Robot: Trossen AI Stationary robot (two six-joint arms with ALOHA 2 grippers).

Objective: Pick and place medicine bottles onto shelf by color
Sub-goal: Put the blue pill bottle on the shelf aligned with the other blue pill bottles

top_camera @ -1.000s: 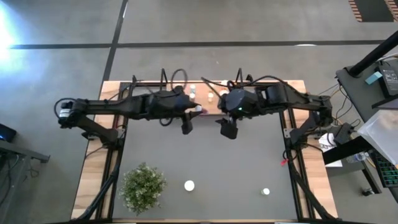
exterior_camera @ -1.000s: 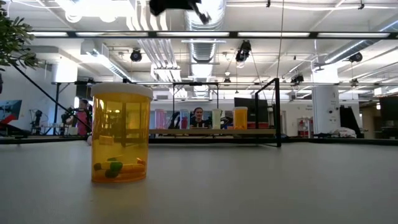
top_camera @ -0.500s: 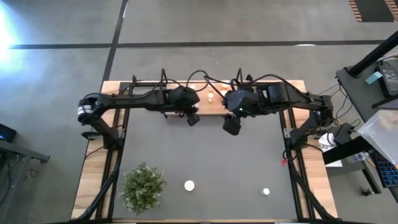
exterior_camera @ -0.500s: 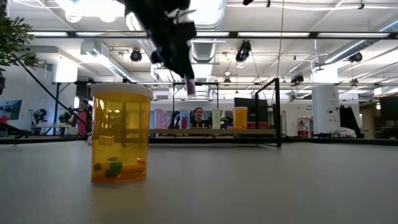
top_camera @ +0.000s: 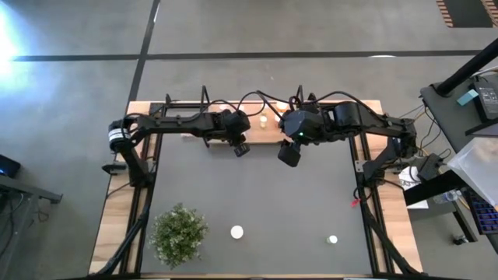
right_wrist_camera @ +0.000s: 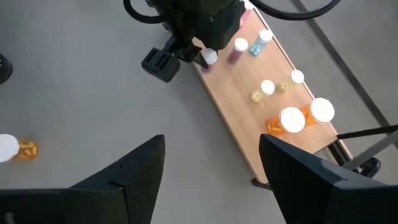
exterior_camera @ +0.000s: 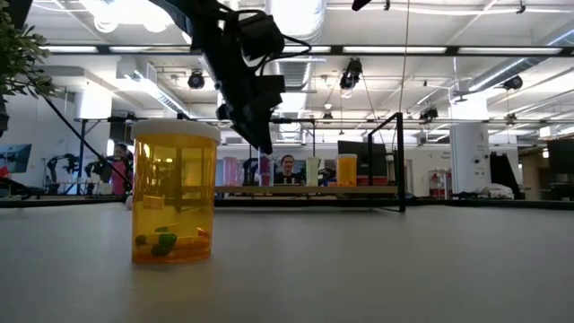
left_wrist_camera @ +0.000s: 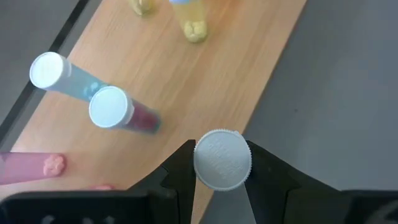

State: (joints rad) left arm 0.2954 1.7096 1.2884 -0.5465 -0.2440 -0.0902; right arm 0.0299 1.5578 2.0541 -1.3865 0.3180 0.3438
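My left gripper [top_camera: 241, 148] is shut on a medicine bottle. Only the bottle's white cap [left_wrist_camera: 222, 160] shows, over the near edge of the wooden shelf [left_wrist_camera: 205, 81]. Several bottles stand on the shelf, among them a blue one [left_wrist_camera: 59, 78], a pink one [left_wrist_camera: 121, 112] and two yellowish ones [left_wrist_camera: 193, 25]. My right gripper [right_wrist_camera: 211, 177] hangs open beside the left one, above the mat, with nothing between its fingers. An orange bottle [exterior_camera: 173, 193] stands on the mat near the front, and a smaller bottle [top_camera: 332, 239] stands at the front right. My left gripper pinches the bottle between its two fingers, one on each side of the white cap's rim [left_wrist_camera: 200, 165]. The fingers slant down toward the table's far side. The cap hides the body below it. In the low view the gripper [exterior_camera: 263, 139] hangs above shelf height.
A green potted plant [top_camera: 179, 233] stands at the front left. Black wire frames [exterior_camera: 395, 161] rise at the shelf's ends. Orange bottles [right_wrist_camera: 292, 119] crowd the shelf's right end. A person [exterior_camera: 285, 169] shows in the room beyond the table.
My left gripper has come down with the bottle toward the shelf's near edge and has tipped more steeply downward. It was almost out of the low view's top a second ago and now hangs well inside it.
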